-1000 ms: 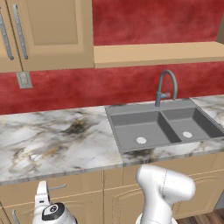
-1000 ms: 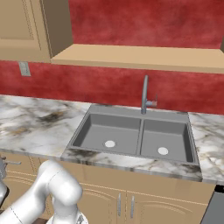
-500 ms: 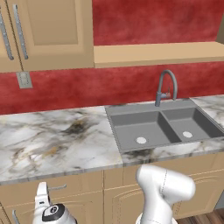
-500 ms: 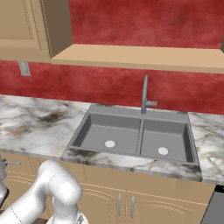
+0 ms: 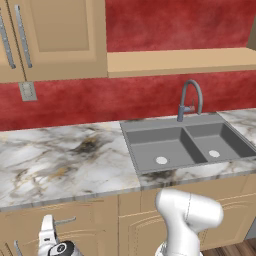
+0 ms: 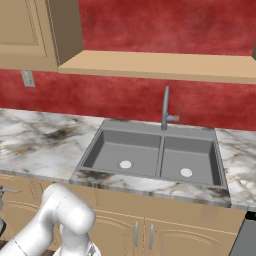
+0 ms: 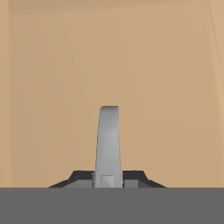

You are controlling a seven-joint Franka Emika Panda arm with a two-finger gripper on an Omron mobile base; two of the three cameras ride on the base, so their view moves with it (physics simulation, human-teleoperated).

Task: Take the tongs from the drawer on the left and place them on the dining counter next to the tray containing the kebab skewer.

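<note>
in the hand view the gripper point(image 7: 108, 179) sits right up against a flat light-tan wooden panel, the drawer point(image 7: 131, 78) front, and its two dark fingertips point(image 7: 133, 176) are pressed in on either side of a slim silver bar, the drawer handle point(image 7: 108, 144), which rises straight up between them; the jaws are closed on that handle. in the left base view the hand is low at the bottom left, just under the edge of the marble worktop point(image 5: 60, 160), and a short piece of silver bar point(image 5: 64, 220) shows on the tan front beside it, probably that same handle, though it is too small to be sure. the white arm point(image 5: 187, 215) bends down in front of the lower cabinets. on the worktop to the right lies the grey double sink point(image 5: 187, 145) with its curved faucet point(image 5: 190, 100) behind it, against the red wall point(image 6: 165, 100). whether the drawer is pulled out at all cannot be told.
</note>
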